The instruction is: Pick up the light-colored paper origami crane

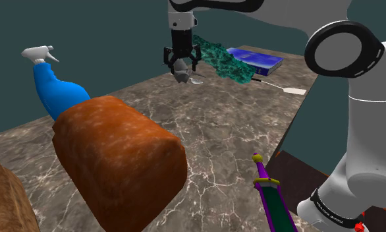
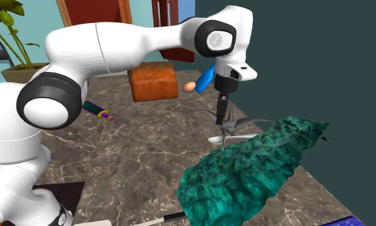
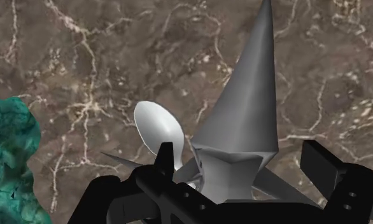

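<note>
The origami crane (image 3: 242,108) is plain grey, with one tall pointed wing and a folded body. It sits on the brown marble table (image 1: 238,125) beside a white spoon (image 3: 158,127). My black gripper (image 3: 242,162) is straight above the crane, with one finger on each side of its body. A gap shows between each finger and the paper, so the gripper is open. In the shoulder view the gripper (image 1: 181,64) hangs at the far end of the table over the crane (image 1: 182,72). The second exterior view has the crane's wings (image 2: 247,121) spread beside the gripper (image 2: 223,128).
A teal crumpled mass (image 2: 251,170) lies right beside the crane, with a blue book (image 1: 254,60) behind it. A brown bread loaf (image 1: 116,158), a blue spray bottle (image 1: 56,89) and a purple-and-green tool (image 1: 271,194) stand nearer the stand. An egg (image 2: 189,86) lies by the loaf.
</note>
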Motion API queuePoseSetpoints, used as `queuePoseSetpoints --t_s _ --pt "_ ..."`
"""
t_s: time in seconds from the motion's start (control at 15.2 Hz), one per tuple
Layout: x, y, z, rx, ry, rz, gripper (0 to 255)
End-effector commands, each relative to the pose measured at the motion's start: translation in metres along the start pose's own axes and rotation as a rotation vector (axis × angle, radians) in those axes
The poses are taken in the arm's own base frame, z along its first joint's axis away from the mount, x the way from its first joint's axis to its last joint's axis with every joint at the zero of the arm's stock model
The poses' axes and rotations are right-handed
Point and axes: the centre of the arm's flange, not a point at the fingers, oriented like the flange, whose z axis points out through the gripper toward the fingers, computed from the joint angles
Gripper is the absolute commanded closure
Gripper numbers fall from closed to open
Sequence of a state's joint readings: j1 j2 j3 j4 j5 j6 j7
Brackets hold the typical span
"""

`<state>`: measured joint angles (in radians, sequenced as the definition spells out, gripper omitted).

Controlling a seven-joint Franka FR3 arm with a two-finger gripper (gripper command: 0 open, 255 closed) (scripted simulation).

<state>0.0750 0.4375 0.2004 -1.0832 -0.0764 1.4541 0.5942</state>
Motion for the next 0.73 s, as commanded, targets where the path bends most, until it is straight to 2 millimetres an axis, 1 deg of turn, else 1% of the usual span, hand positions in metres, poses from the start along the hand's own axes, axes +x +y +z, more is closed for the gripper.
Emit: queuePoseSetpoints --t_s 0.0,0.07,0.2,0.26,0.66 --pt "-0.0001 0.0001 0.0112 0.0 0.001 0.0 0" --pt "0.0004 -0.0001 0.0195 0.0 0.001 0.0 0" --pt "0.0004 -0.0001 0.0195 0.0 0.001 0.0 0" --pt "0.0004 -0.0001 0.0196 0.0 0.001 0.0 255" --pt "-0.0001 -0.0002 0.0194 0.0 0.001 0.0 255"
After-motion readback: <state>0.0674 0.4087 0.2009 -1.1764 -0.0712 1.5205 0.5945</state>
